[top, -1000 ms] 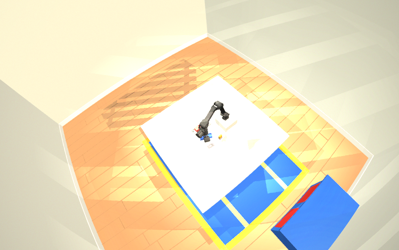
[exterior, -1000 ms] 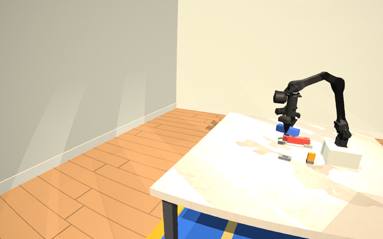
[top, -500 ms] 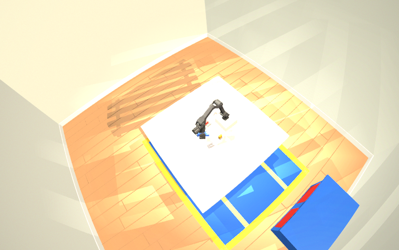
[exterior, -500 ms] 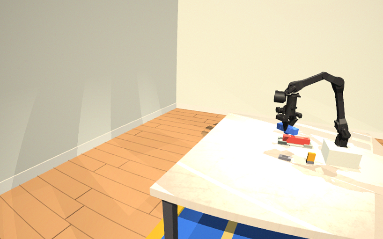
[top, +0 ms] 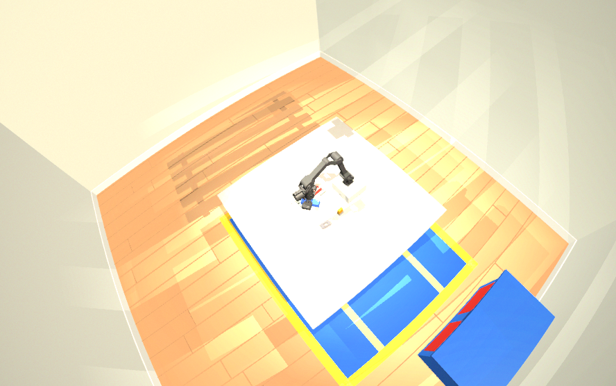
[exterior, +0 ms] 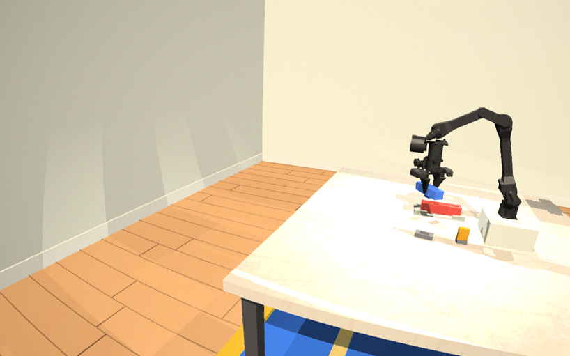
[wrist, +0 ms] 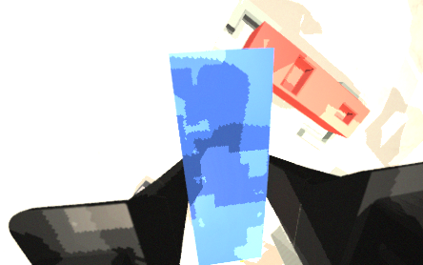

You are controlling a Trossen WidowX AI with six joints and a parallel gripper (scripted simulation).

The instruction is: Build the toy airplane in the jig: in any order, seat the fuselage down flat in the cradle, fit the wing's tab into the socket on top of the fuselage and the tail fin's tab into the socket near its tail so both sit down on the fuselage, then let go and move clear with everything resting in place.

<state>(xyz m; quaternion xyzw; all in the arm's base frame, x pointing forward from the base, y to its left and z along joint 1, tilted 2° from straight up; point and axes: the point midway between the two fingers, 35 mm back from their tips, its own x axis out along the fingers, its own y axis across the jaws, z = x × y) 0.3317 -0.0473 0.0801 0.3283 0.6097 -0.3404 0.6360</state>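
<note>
My gripper (exterior: pixel 431 183) (wrist: pixel 226 191) (top: pixel 308 203) is shut on the blue wing (exterior: pixel 433 191) (wrist: pixel 221 119) and holds it a little above the table. The wing is a flat blue slab and hangs lengthwise between the fingers. The red fuselage (exterior: pixel 440 206) (wrist: pixel 312 91) lies flat in the grey jig cradle (exterior: pixel 437 215) (wrist: pixel 236 21), just beside and below the wing. Its two top sockets show open and empty in the wrist view. The orange tail fin (exterior: pixel 463 234) (top: pixel 339 210) stands on the table in front of the cradle.
A small grey piece (exterior: pixel 424 234) lies on the table (exterior: pixel 381 272) left of the tail fin. The arm's white base block (exterior: pixel 507 231) stands right of the cradle. A blue and red box (top: pixel 490 327) lies on the floor beyond the table.
</note>
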